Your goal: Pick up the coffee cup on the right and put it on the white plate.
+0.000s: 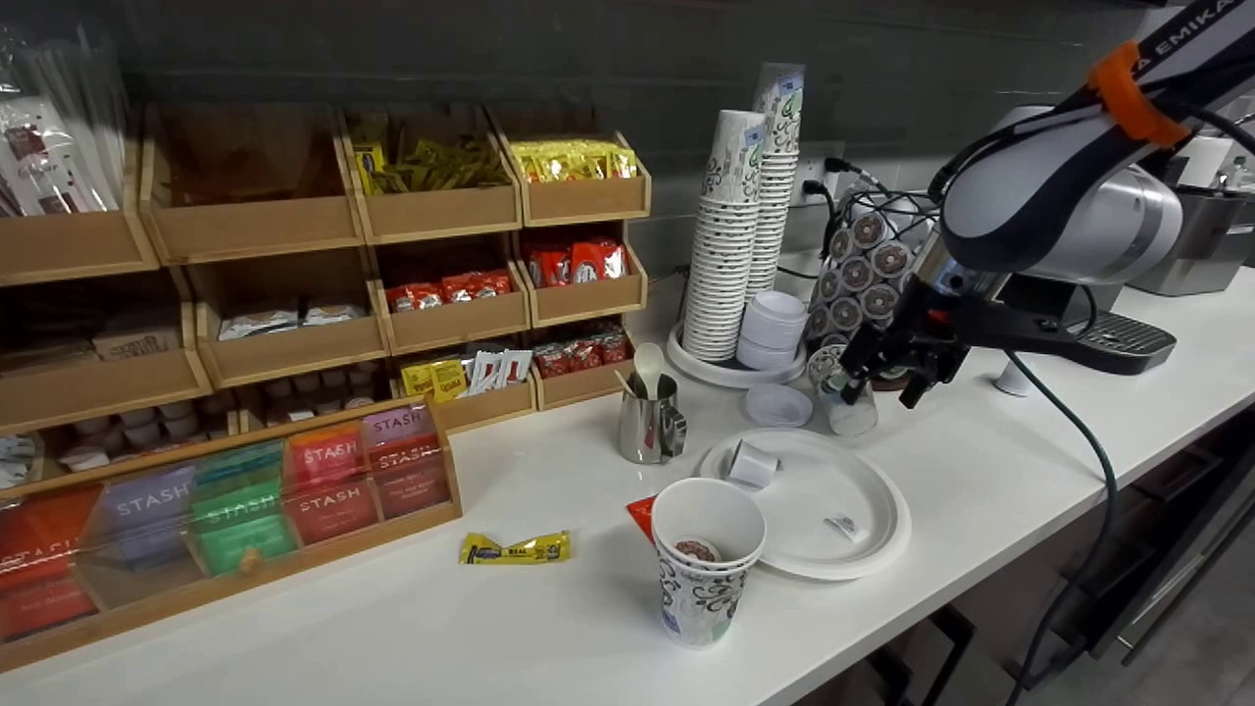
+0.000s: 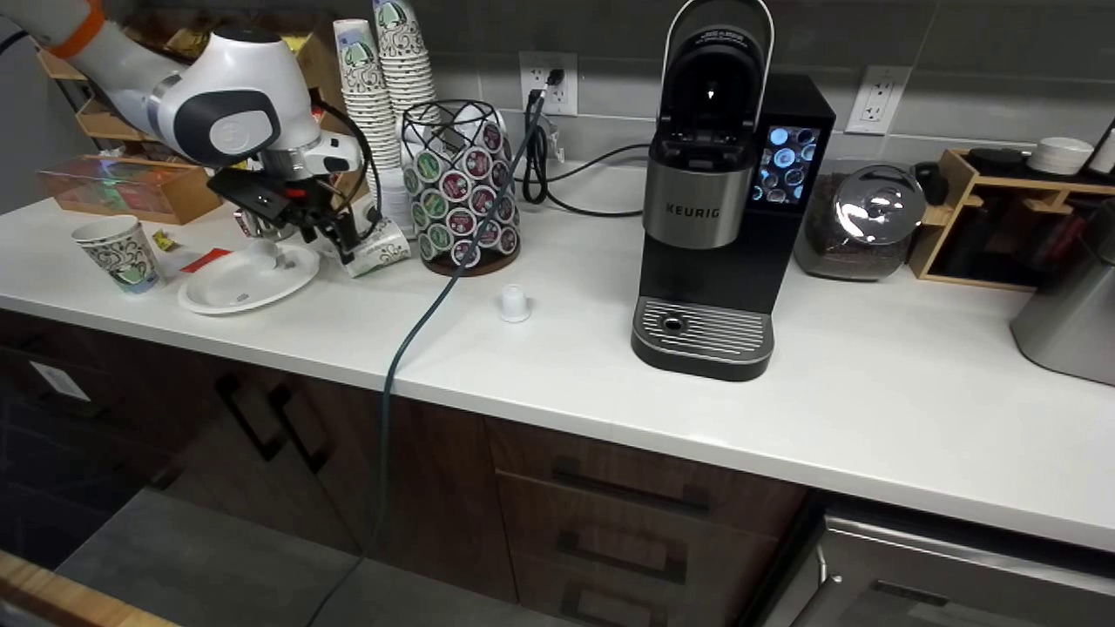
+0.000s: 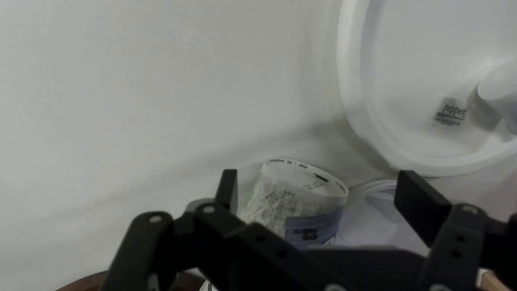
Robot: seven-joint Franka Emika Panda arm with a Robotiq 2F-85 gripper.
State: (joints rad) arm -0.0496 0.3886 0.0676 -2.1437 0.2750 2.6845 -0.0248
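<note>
Tipped on its side, the patterned white coffee cup (image 3: 278,198) lies with its base toward the camera in the wrist view. In both exterior views the cup (image 1: 851,417) (image 2: 385,250) is by the pod rack, partly behind my gripper (image 1: 884,392) (image 2: 329,244). My gripper (image 3: 318,186) is open above the cup, its fingers apart on either side and nothing gripped. The far part of the cup is hidden by the gripper. The white plate (image 1: 887,534) (image 2: 205,300) (image 3: 353,93) lies flat close by, carrying a small white container (image 1: 753,464) and a pepper packet (image 1: 843,528).
A larger patterned cup (image 1: 701,598) stands at the plate's front side. Beside the fallen cup are a shallow white bowl (image 1: 778,405), tall cup stacks (image 1: 721,284) and the pod rack (image 2: 462,196). A metal pitcher (image 1: 647,422) and a cable (image 2: 392,366) are near.
</note>
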